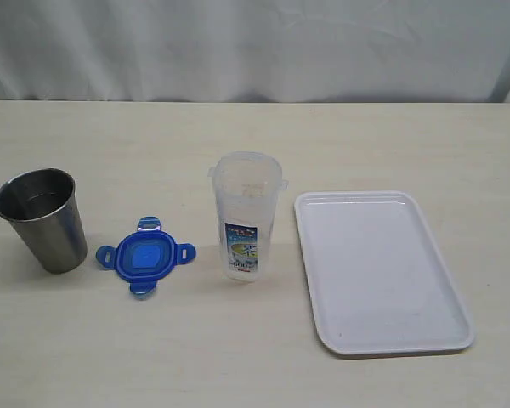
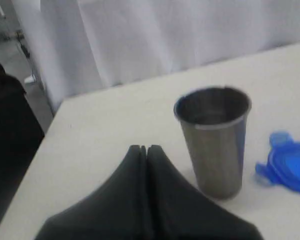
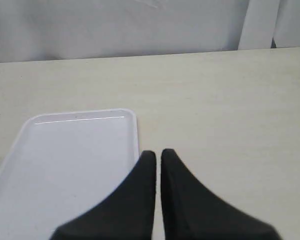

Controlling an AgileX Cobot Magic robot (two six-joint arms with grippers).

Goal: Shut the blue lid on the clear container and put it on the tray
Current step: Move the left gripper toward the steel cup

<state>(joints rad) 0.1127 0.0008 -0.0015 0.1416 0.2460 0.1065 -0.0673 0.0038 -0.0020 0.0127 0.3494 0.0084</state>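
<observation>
clear container (image 1: 246, 200), printed label (image 1: 241, 246), lettering too small to read

The left gripper (image 2: 144, 148) is showing as two matte black fingers, each tapering from a broad base to a narrow rounded tip; the right gripper (image 3: 158, 153) is showing the same smooth black finish and wedge-shaped fingers, blurring toward the base.

Blue lid (image 1: 145, 258) flat on table, flaps open, clear container (image 1: 244, 216) upright beside it, white tray (image 1: 379, 269) empty.
</observation>
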